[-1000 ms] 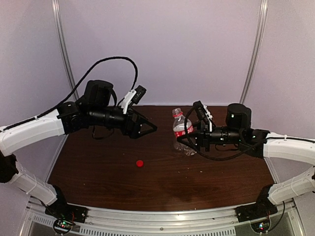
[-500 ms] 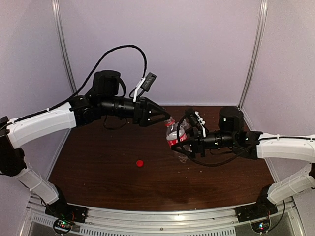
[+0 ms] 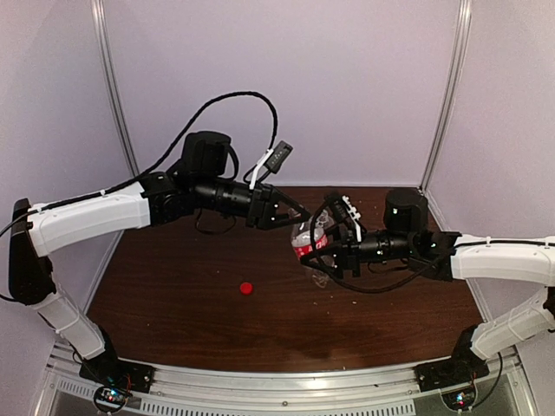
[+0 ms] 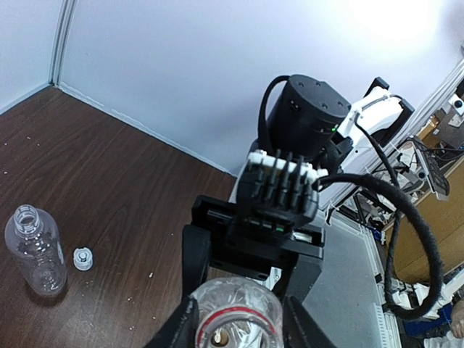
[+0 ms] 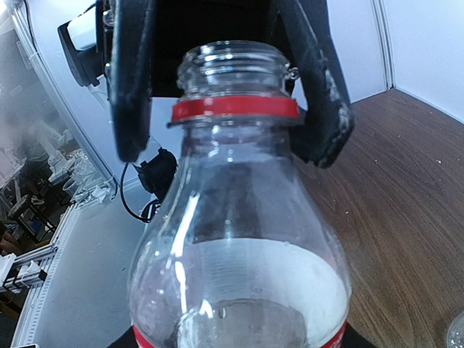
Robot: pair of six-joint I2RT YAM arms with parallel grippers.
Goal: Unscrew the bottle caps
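Right tool (image 3: 318,251) is clamping the red-label bottle (image 3: 303,241), tilting its capless neck up to the left tool (image 3: 301,218), which is straddling it, grip unclear; red cap (image 3: 246,288) is lying on the desk (image 3: 173,299) below

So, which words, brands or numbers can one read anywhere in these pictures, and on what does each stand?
No text can be read.
On the small clear plastic bottle with the red label band, any print is too small and blurred.
The taller clear unlabelled plastic bottle shows none.
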